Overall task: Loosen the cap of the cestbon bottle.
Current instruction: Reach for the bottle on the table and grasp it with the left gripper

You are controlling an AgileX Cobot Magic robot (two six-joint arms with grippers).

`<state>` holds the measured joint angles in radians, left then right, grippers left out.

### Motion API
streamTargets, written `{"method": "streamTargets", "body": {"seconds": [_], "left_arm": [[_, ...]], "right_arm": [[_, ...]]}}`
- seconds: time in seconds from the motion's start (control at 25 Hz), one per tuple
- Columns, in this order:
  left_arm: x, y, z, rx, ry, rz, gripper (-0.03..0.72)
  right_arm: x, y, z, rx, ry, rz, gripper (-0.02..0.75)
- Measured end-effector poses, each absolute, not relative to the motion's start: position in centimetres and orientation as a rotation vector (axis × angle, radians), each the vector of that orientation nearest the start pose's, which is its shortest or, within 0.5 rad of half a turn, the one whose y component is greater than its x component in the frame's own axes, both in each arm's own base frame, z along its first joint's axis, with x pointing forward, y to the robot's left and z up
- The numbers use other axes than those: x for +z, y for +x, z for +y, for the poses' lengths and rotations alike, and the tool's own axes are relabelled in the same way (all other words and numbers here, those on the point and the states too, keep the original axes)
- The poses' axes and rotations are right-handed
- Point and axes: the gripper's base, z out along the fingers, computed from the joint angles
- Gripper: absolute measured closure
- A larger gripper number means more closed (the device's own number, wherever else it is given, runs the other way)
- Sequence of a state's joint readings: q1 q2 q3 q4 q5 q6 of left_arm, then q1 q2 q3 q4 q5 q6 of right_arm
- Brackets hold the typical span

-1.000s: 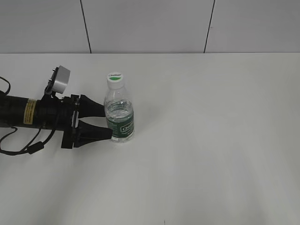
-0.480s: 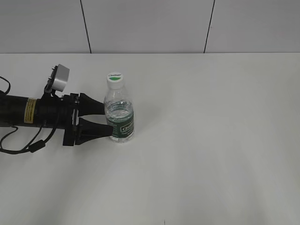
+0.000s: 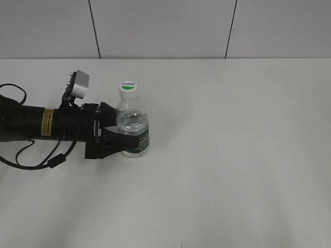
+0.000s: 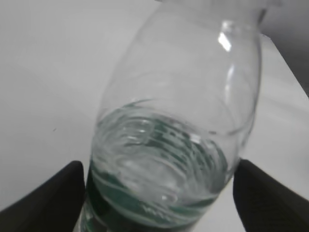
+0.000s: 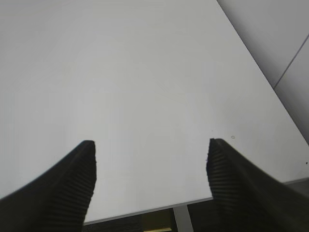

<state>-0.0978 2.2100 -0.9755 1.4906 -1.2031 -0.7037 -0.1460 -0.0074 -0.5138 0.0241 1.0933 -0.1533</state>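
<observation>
Left arm stretched low across table, left tool (image 3: 123,133) spread wide, straddling upright cestbon bottle (image 3: 133,126), grip unclear

white table (image 3: 232,155) bears cestbon bottle (image 3: 133,129)

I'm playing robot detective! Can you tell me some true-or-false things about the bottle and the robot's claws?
1. The cap is on the cestbon bottle. True.
2. The bottle lies on its side. False: it stands upright on the table.
3. The left gripper has a finger on each side of the bottle. True.
4. The right gripper holds the cap. False: it is open, over bare table, holding nothing.
5. The bottle is completely full. False: water fills only the lower part.
</observation>
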Motion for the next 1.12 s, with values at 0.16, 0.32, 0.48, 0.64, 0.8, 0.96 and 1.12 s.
{"method": "streamTargets", "body": {"seconds": [0.16, 0.32, 0.48, 0.64, 0.8, 0.96, 1.12], "left_arm": [[8.0, 33.3, -12.9, -1.116, 1.108, 1.713, 0.118], [7.8, 33.5, -13.8, -1.077, 1.083, 1.751, 0.12], [7.4, 33.3, -14.5, -1.052, 1.121, 1.772, 0.139], [7.4, 33.1, -14.7, -1.037, 1.169, 1.742, 0.151], [7.4, 33.0, -14.7, -1.025, 1.19, 1.725, 0.168], [7.3, 33.0, -14.8, -1.025, 1.194, 1.722, 0.193], [7.3, 33.0, -14.8, -1.025, 1.195, 1.723, 0.209]], "right_arm": [[27.8, -0.9, 0.3, -0.157, -0.009, 2.059, 0.193], [27.8, -0.9, 0.3, -0.157, -0.009, 2.059, 0.193], [27.8, -0.9, 0.3, -0.157, -0.009, 2.059, 0.193], [27.8, -0.9, 0.3, -0.157, -0.009, 2.059, 0.193], [27.8, -0.9, 0.3, -0.157, -0.009, 2.059, 0.193], [27.8, -0.9, 0.3, -0.157, -0.009, 2.059, 0.193], [27.8, -0.9, 0.3, -0.157, -0.009, 2.059, 0.193]]}}
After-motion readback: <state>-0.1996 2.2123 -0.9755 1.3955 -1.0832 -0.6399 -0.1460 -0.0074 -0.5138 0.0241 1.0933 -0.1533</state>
